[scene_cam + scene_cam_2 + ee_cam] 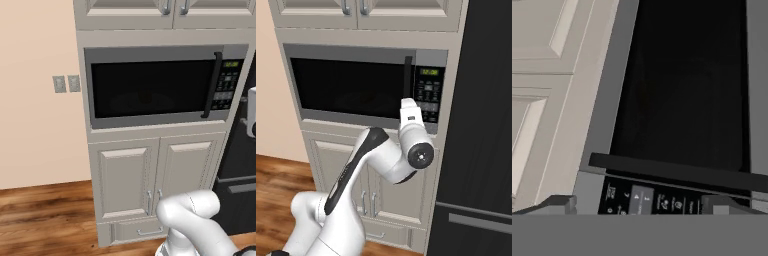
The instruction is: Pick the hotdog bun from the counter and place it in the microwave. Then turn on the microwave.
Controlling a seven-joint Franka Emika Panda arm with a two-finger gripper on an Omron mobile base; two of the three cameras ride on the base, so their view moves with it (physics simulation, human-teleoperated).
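The microwave [150, 87] [351, 85] is built into pale cabinets, and its black glass door is shut. My gripper [642, 205] is open and holds nothing, its fingertips [562, 204] spread wide. It faces the microwave's right end, close to the black bar handle [408, 75] [677, 170] and the dark keypad [429, 95] [647, 200]. In the right base view my white hand [408, 114] hangs in front of the handle's lower end. The green display [231, 64] glows above the keypad. The hotdog bun and the counter are out of view.
A tall black fridge [486, 125] [240, 175] stands directly right of the microwave. Below it are two pale cabinet doors [155, 175] and a drawer [137, 231]. Left of the cabinets are a beige wall with switch plates [66, 83] and a wood floor [45, 215].
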